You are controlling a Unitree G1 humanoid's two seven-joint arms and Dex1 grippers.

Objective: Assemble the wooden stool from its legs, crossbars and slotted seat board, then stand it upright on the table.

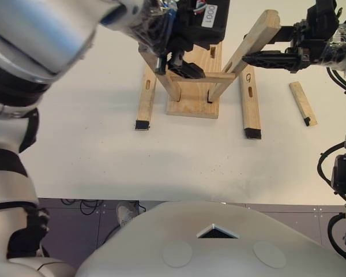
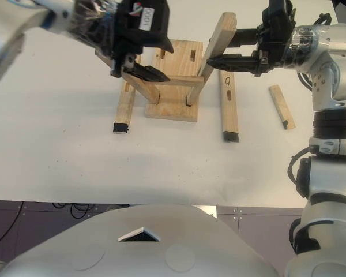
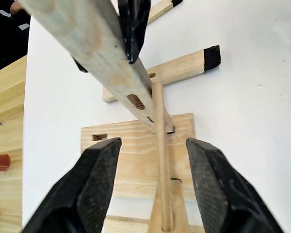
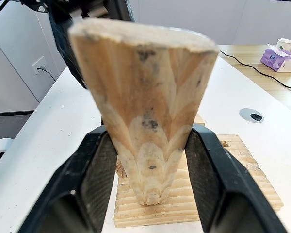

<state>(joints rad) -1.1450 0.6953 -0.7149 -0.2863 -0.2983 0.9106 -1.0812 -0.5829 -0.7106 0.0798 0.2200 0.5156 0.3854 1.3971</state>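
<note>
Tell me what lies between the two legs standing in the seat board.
A thin crossbar bridges the left leg and right leg above the seat board, clear in both eye views.

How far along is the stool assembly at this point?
Done: two legs stand in slots of the seat board, joined by a crossbar. In hand: the right gripper clamps the right standing leg; the left gripper is part open above the crossbar. Left: two spare legs and a short piece lie flat on the table; the stool is not yet upright.
</note>
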